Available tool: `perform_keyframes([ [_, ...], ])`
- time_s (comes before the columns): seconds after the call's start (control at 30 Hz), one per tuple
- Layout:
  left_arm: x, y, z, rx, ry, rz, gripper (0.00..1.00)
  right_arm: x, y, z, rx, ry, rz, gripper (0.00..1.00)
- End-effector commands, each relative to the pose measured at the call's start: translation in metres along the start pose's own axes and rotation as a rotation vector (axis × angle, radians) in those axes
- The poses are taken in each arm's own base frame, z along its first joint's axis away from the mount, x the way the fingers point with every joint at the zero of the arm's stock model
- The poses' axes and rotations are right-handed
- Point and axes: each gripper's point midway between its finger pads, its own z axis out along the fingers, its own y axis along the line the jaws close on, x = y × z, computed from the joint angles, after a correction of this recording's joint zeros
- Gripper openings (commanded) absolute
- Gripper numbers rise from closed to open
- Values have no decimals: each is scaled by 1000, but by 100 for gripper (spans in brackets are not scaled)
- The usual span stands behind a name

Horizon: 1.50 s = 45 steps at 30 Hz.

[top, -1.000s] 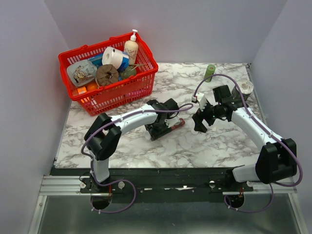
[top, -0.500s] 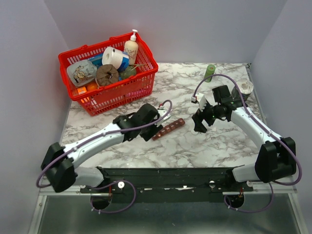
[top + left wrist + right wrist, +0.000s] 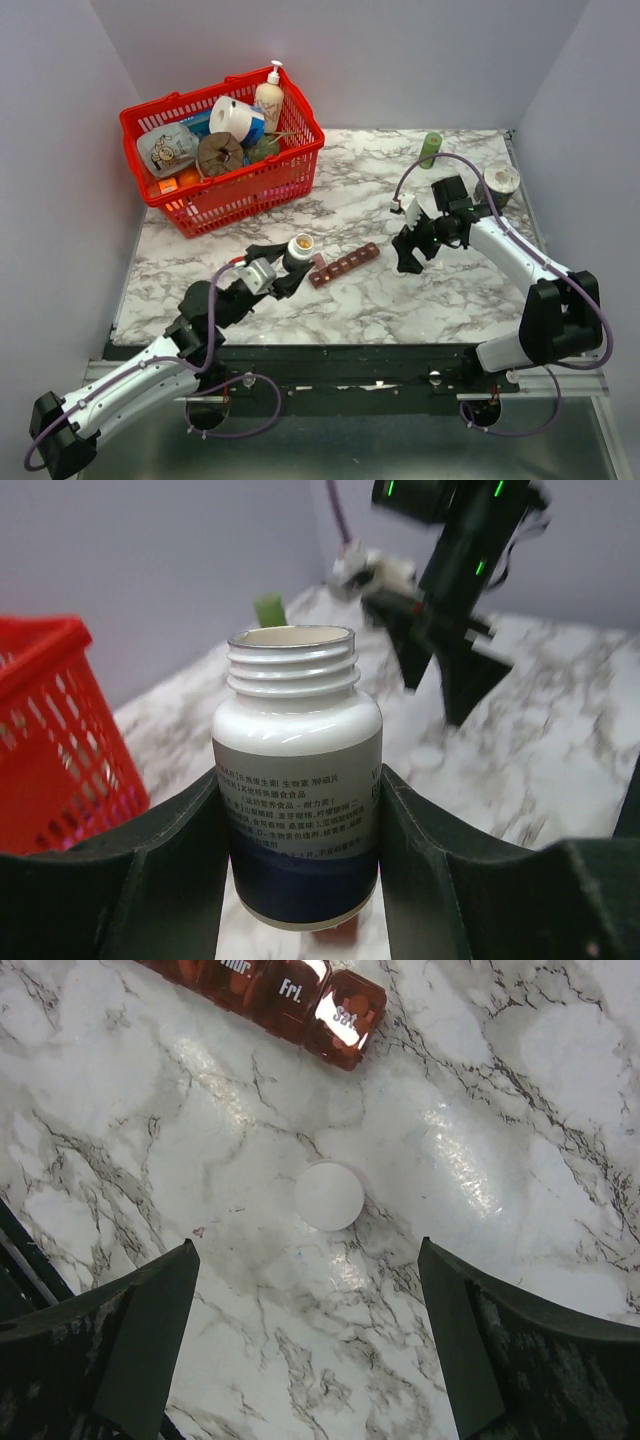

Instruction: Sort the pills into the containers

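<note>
L gripper [image 3: 300, 820] is raised well above the near-left of the table [image 3: 400, 300], jaws clamped on a bottle [image 3: 297, 730], one finger on each side of its lower half. Bottle is upright, white w/ a dark blue band at the bottom and a printed label. Cap is off, threaded neck bare, mouth open. From the top cam the inside looks tan; can't tell what's in it.

Just right of the bottle and not touching it lies the strip [image 3: 343, 265], flat on the marble, angled up to the right, about mid-table. It's a dark red row of small compartments; the R wrist cam shows the end ones marked "Fri" and "Sat". Lids are glossy w/ glare, so contents can't be told.

R gripper [image 3: 308, 1250] hangs just past the strip's right end, pointing down, jaws wide apart w/ nothing held. Under it a white round disc [image 3: 329, 1196] lies on the table near the "Sat" end, apart from it.

Far left: red basket [image 3: 300, 165], packed w/ a white roll, pump bottle, brown round item, grey pouch and orange bits. Far right: pale cup [image 3: 500, 180], contents unclear. Behind it at the back edge stands a green bottle [image 3: 431, 148], upright.
</note>
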Motion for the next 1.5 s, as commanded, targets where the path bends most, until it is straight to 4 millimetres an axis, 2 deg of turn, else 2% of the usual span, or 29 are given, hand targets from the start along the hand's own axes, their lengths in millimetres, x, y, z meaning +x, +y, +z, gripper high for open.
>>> perform_keyframes([
  [0.0, -139, -16, -25, 120, -543, -72, 0, 8, -4, 4, -2, 30, 24, 100],
  [0.03, -154, -21, -33, 151, -609, -64, 0, 9, -4, 5, -4, 34, 26, 100],
  [0.1, -161, -25, -41, 176, -652, -80, 0, 10, -5, 7, -9, 39, 29, 100],
  [0.23, -197, -30, -63, 240, -844, -158, 0, 14, -4, 11, -20, 52, 42, 100],
  [0.27, -199, -26, -62, 221, -853, -184, 0, 14, -5, 11, -21, 53, 40, 100],
  [0.3, -189, -18, -60, 176, -843, -225, 0, 14, -5, 12, -21, 56, 41, 100],
  [0.33, -195, -13, -69, 168, -903, -271, 0, 14, -5, 11, -21, 55, 40, 100],
  [0.47, -214, -36, -72, 366, -950, -358, 0, 15, -4, 12, -22, 57, 42, 100],
  [0.5, -208, -23, -73, 299, -970, -406, 0, 15, -5, 12, -22, 59, 41, 100],
  [0.57, -220, -20, -81, 336, -1018, -444, 0, 15, -5, 12, -23, 57, 44, 100],
  [0.6, -241, -36, -78, 462, -1019, -417, 0, 16, -4, 12, -26, 58, 47, 100],
  [0.63, -247, -40, -77, 505, -1012, -436, 0, 15, -4, 12, -27, 59, 43, 100],
  [0.67, -245, -38, -74, 483, -1011, -422, 0, 15, -4, 12, -28, 60, 42, 100],
  [0.7, -228, -30, -70, 422, -989, -454, 0, 14, -5, 11, -25, 60, 41, 100],
  [0.77, -240, -34, -74, 466, -1003, -425, 0, 15, -5, 11, -21, 63, 41, 100],
  [0.8, -262, -41, -79, 541, -1028, -413, 0, 16, -4, 11, -23, 63, 42, 100],
  [0.83, -252, -48, -68, 570, -958, -401, 0, 16, -4, 11, -22, 64, 40, 100],
  [0.87, -240, -39, -57, 500, -905, -374, 0, 16, -5, 11, -21, 65, 38, 100],
  [0.93, -191, -31, -28, 396, -665, -276, 0, 14, -6, 10, -17, 60, 36, 100],
  [1.0, -159, -33, -17, 396, -535, -187, 0, 14, -5, 10, -18, 62, 39, 100],
  [1.03, -122, -31, -4, 380, -382, -165, 0, 15, -6, 10, -15, 62, 38, 100],
  [1.07, -102, -31, 1, 378, -305, -131, 0, 16, -5, 9, -16, 64, 36, 100],
  [1.1, -84, -29, 5, 371, -235, -109, 0, 16, -5, 9, -12, 63, 36, 100],
  [1.13, -48, -26, 9, 358, -107, -77, 0, 16, -6, 9, -10, 64, 39, 100],
  [1.2, -16, -22, 12, 343, 9, -42, 0, 15, -6, 9, -11, 62, 37, 100],
  [1.23, 13, -21, 11, 339, 112, -61, 0, 16, -5, 10, -14, 64, 38, 100],
  [1.3, 35, -18, 12, 340, 183, -15, 0, 16, -6, 10, -12, 64, 38, 100],
  [1.33, 56, -17, 11, 333, 264, -37, 0, 15, -6, 10, -14, 64, 38, 100],
  [1.47, 93, -13, 10, 342, 417, -27, 0, 16, -5, 9, -13, 66, 36, 100],
])
